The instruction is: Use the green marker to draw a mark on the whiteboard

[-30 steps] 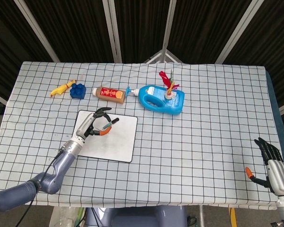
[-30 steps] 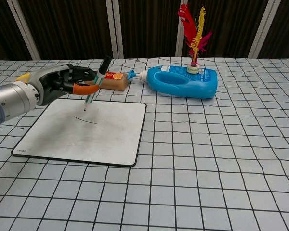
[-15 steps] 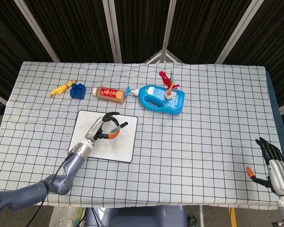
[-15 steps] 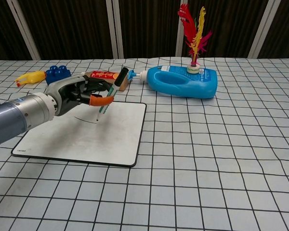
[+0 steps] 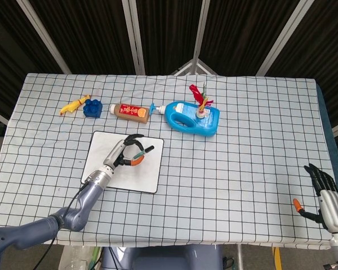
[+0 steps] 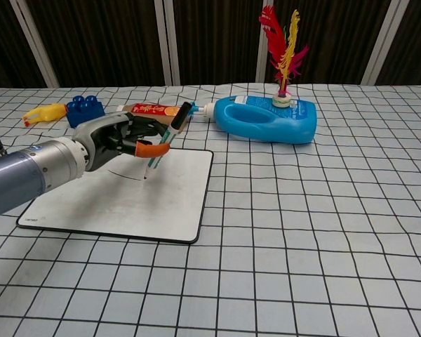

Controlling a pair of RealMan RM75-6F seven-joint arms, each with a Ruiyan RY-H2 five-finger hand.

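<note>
Fingers of the left hand grasp the green marker, tilted, its tip down at the whiteboard by a thin dark stroke; whether it touches I cannot tell. That board lies left of the table's centre, about midway front to back. Along the far edge sit a yellow toy, blue block, brown bottle and blue jug bearing a feathered shuttlecock. At the right front corner, the right hand holds nothing, fingers apart.

Left arm stretched forward over the table, left hand fingers curled in a pinch, right hand raised at table's near edge, fingers spread
</note>
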